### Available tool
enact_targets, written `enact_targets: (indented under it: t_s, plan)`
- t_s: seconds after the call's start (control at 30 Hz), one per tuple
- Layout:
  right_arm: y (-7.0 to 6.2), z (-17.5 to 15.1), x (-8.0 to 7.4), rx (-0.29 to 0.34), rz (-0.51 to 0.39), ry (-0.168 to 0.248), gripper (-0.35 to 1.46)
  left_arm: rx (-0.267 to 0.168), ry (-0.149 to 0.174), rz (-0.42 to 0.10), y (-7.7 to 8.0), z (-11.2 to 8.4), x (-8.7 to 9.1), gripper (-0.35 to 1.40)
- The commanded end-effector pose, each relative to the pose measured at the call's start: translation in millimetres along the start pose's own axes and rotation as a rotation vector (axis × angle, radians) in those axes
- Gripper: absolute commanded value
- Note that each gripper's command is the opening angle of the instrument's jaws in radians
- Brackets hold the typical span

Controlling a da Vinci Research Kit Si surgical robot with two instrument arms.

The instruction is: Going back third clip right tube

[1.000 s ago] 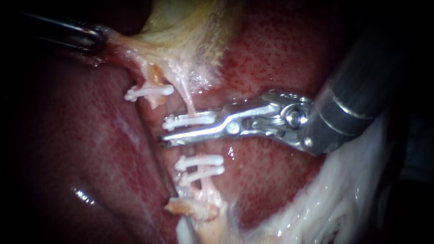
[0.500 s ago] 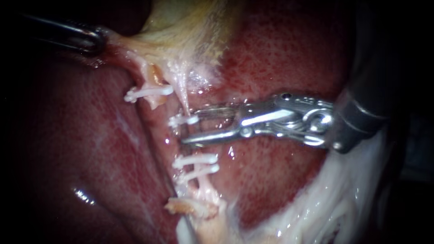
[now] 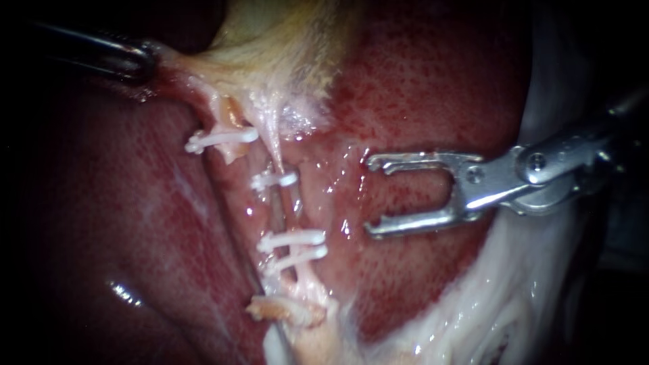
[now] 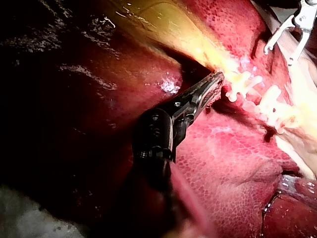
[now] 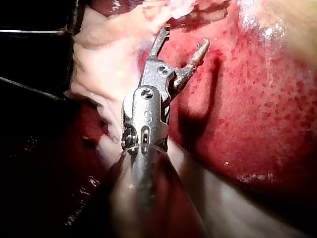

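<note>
Endoscope view: the right instrument (image 3: 370, 196) holds its jaws spread and empty over the liver (image 3: 419, 88), near but clear of the uppermost clip (image 3: 274, 180) on the right tube (image 3: 276, 152).

Left wrist view: the left instrument (image 4: 217, 79) pinches the gallbladder (image 4: 166, 27) at its edge.

Right wrist view: the spread jaws grip nothing.

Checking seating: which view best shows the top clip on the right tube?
Endoscope view: the top clip lies unobstructed, side-on across the right tube, above two more clips. The left wrist view shows white clips crowded together, hard to tell apart. The right wrist view doesn't clearly show it.
</note>
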Motion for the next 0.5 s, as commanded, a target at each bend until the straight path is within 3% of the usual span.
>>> enact_targets:
  t_s: [0.03, 0.27, 0.5]
  plan:
    - [0.0, -0.1, 0.0, -0.001, 0.000, 0.001, 0.50, 0.001, 0.000, 0.001, -0.1, 0.2, -0.1, -0.35]
    - [0.0, -0.5, -0.2, 0.000, 0.000, 0.001, 0.50, 0.019, 0.003, 0.010, -1.0, 3.2, -1.9, -0.35]
    - [0.0, -0.7, -0.2, 0.001, -0.001, 0.001, 0.50, 0.001, -0.006, 0.019, -2.7, 6.9, -4.5, -0.35]
